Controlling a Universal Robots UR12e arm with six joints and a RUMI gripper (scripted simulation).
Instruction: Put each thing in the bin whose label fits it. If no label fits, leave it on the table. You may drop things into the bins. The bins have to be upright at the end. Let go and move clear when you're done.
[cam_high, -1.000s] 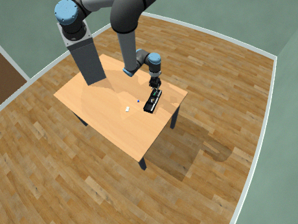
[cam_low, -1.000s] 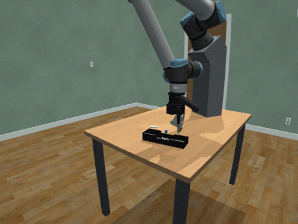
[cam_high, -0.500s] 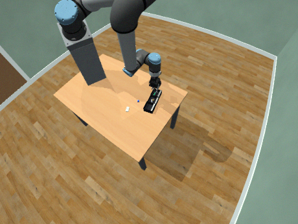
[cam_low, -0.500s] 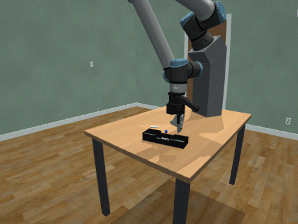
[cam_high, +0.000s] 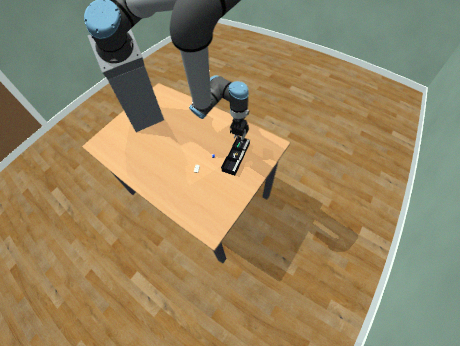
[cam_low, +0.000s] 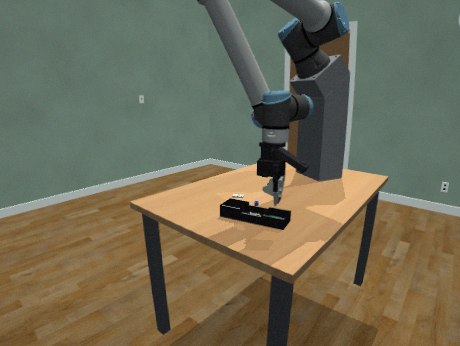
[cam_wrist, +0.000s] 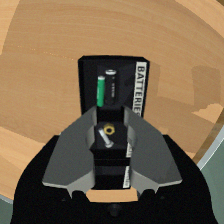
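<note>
Gripper: the gripper (cam_high: 241, 138) (cam_low: 276, 202) (cam_wrist: 109, 107) is hanging above the bins, its fingers standing a little apart and gripping nothing
Batteries bin: in the wrist view, the far bin (cam_high: 243, 143) (cam_low: 275, 223) (cam_wrist: 126, 87) is standing upright, holding a green battery (cam_wrist: 101, 91) and a black battery (cam_wrist: 111, 88) side by side
Middle bin: the middle bin (cam_low: 252, 219) (cam_wrist: 120, 143) is holding a brass-coloured nut (cam_wrist: 109, 130) and a silver bolt (cam_wrist: 105, 137)
Near bin: the near bin (cam_high: 230, 165) (cam_low: 230, 212) (cam_wrist: 110, 178) is completing the upright row, its inside partly hiding behind the fingers
Table: in the top view, a small blue thing (cam_high: 213, 156) (cam_low: 256, 203) is lying on the table (cam_high: 160, 195) (cam_low: 185, 210) (cam_wrist: 40, 45) left of the row, and a white thing (cam_high: 196, 169) (cam_low: 238, 196) is lying farther left; both are showing too small to name
Labels: "BATTERIE" is reading clearly, its end disappearing behind the right-hand finger, which is also covering much of the other two labels; the black battery's print is blurring
</note>
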